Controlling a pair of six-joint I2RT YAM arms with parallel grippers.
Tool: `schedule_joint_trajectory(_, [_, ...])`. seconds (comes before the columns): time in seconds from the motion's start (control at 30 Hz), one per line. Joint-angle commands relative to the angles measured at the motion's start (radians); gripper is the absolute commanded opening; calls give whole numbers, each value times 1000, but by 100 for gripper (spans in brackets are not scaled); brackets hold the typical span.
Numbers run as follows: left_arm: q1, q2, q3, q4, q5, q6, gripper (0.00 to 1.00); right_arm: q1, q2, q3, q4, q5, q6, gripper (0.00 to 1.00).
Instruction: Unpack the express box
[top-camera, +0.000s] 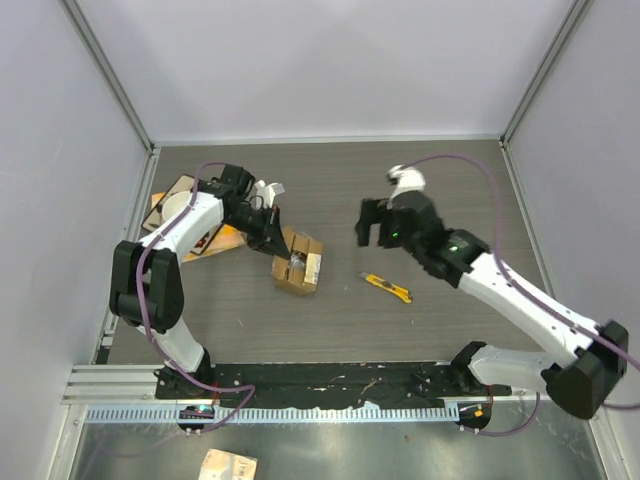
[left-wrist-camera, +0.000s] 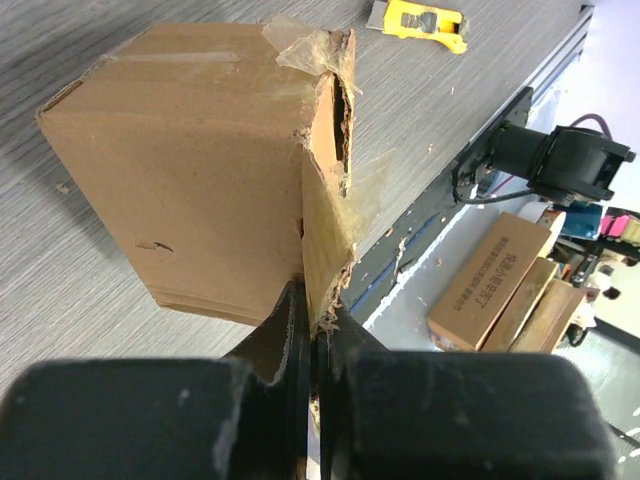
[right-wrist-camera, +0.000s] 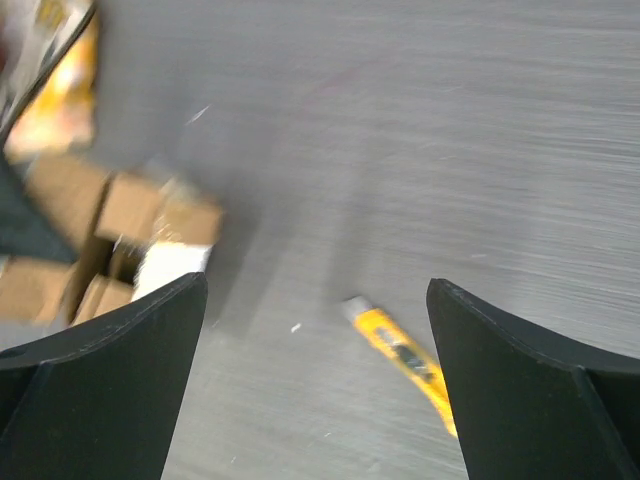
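Express box (top-camera: 298, 266) sits on the surface (top-camera: 450, 190), left of centre, top flaps apart. Left hand (left-wrist-camera: 318, 318) — pinching one torn flap edge. Right hand (right-wrist-camera: 317, 290) — fingers spread wide, above the yellow knife (right-wrist-camera: 405, 355)

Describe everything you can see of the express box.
The express box is small and made of brown cardboard, with torn clear tape at its edges and a white label on one flap. It rests on the grey table with its top flaps parted. The left gripper is shut on one torn flap, its fingers pinching the edge. The right gripper hovers open, apart from it.
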Motion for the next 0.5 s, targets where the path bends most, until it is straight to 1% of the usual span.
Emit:
schedule_joint_trajectory(0.0, [-44,-61,50,-15,-64,32,0,231,149,19,58,70,-1,98])
schedule_joint_trajectory(0.03, [-49,-64,48,-11,-78,30,0,294,176,36,69,87,8,97])
schedule_joint_trajectory(0.1, [-57,-81,43,2,-115,14,0,328,238,54,85,99,49,94])
schedule_joint_trajectory(0.13, [-57,-87,37,7,-127,6,0,357,253,67,90,96,60,90])
schedule_joint_trajectory(0.23, [-57,-105,21,21,-154,-11,0,402,308,96,89,142,95,81])
schedule_joint_trajectory(0.27, [-57,-109,16,30,-152,-14,0,423,322,99,93,168,106,80])
schedule_joint_trajectory(0.33, [-58,-113,10,33,-138,-22,0,431,340,94,118,171,138,75])
schedule_joint_trajectory(0.47, [-68,-119,2,28,-137,-25,0,436,365,84,193,154,177,72])
